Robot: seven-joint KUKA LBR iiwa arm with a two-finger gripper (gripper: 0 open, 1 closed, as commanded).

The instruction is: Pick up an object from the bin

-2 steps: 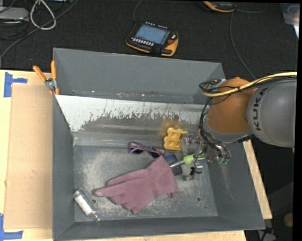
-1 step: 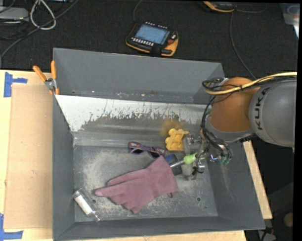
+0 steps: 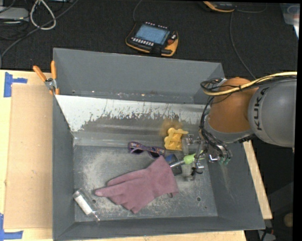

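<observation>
My gripper (image 3: 192, 167) hangs low at the right side of the bin, right at the wrist end of a mauve glove (image 3: 141, 185) that lies flat on the floor, its fingers pointing left. A small green bit (image 3: 188, 159) shows at the gripper; I cannot tell whether it is a loose thing or part of the tool. A yellow toy-like lump (image 3: 173, 138) sits just up and left of the gripper, by the back wall. A pair of sunglasses with dark purple patterned frames lies left of it, above the glove.
A small white cylinder (image 3: 82, 201) lies near the front left corner of the bin. The arm with its orange cover reaches in over the right rim.
</observation>
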